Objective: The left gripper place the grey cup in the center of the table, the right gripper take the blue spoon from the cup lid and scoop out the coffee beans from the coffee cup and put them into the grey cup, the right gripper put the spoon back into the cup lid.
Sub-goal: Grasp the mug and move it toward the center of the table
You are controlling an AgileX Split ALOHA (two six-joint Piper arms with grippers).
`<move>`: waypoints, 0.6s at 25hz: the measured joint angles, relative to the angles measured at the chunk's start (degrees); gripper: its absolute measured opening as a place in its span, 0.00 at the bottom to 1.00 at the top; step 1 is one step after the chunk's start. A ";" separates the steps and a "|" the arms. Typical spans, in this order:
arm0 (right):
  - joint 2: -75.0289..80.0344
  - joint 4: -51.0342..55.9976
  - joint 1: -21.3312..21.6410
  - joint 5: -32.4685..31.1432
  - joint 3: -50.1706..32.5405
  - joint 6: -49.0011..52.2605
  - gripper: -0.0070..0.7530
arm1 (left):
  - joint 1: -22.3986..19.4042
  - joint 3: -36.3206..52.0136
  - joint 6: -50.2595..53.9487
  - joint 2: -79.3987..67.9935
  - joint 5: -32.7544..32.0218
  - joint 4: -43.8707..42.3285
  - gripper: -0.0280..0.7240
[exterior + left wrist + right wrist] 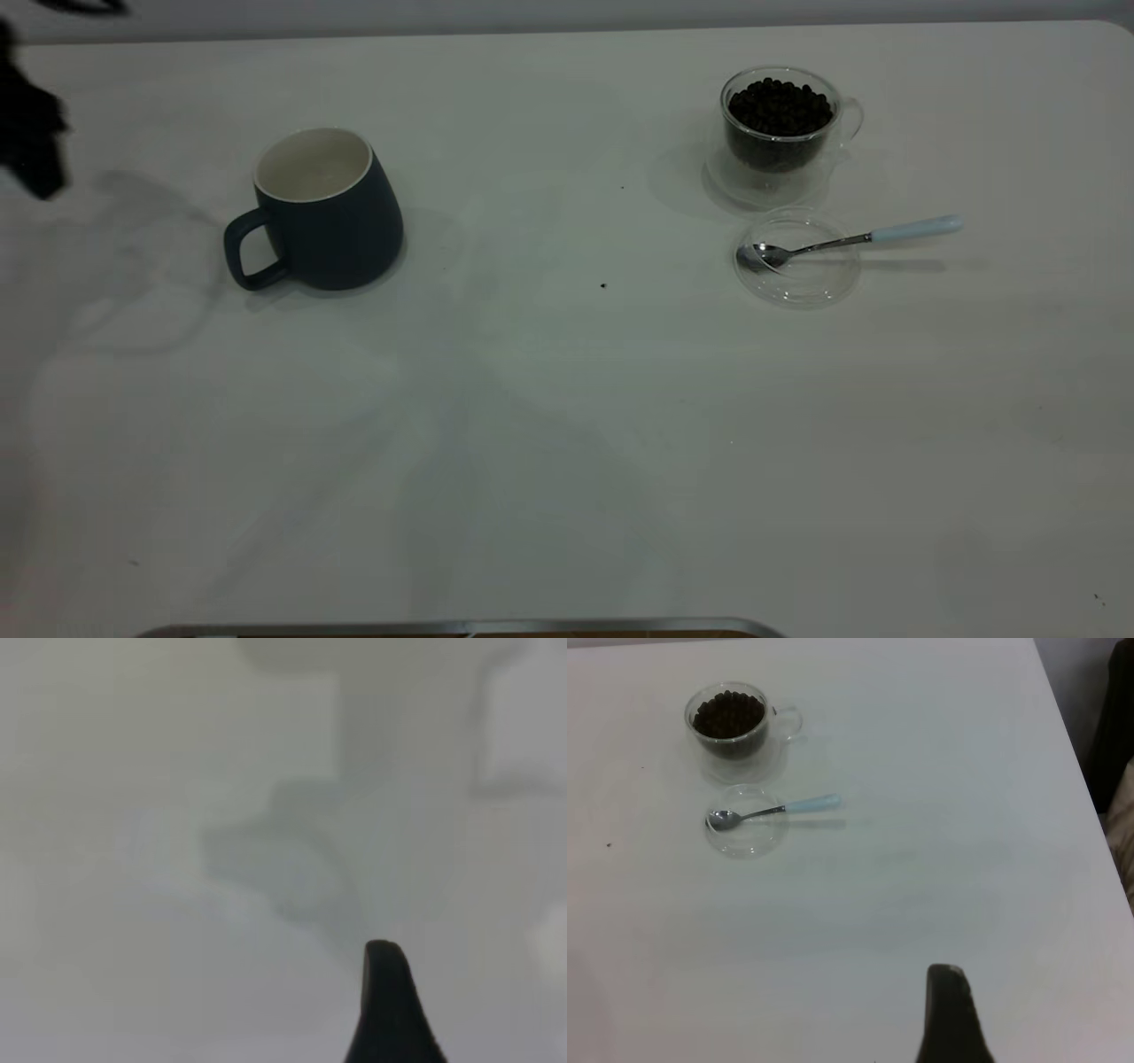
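Observation:
The grey cup (328, 213) stands upright at the left of the table (549, 425), its white inside empty and its handle toward the front left. My left gripper (31, 133) hangs as a dark shape at the far left edge, well apart from it, over bare tabletop. At the right stands the coffee cup (780, 133) (731, 726), full of coffee beans (780, 106). Just in front lies the cup lid (797, 263) (747, 821), with the blue spoon (850, 239) (775, 811) resting bowl-down in it and its handle sticking out. My right gripper (950, 1019) is far from the spoon and out of the exterior view.
A metal strip (461, 627) runs along the table's front edge. A few tiny dark specks (603, 285) dot the middle. In the right wrist view the table's edge (1076, 753) runs close by, with dark shapes beyond it.

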State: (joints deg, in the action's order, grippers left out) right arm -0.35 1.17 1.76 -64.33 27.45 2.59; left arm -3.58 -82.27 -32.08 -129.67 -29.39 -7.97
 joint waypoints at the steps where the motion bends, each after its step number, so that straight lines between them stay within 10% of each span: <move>1: 0.00 0.00 0.00 0.00 0.00 0.00 0.73 | 1.17 -0.11 -2.49 -0.93 0.43 0.00 0.79; 15: 0.00 0.00 0.00 0.00 0.00 0.00 0.73 | 6.42 -0.17 -11.54 -3.01 10.46 0.00 0.79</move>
State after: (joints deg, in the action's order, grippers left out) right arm -0.35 1.17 1.76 -64.33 27.45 2.59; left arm 2.85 -82.44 -43.63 -132.68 -18.93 -7.97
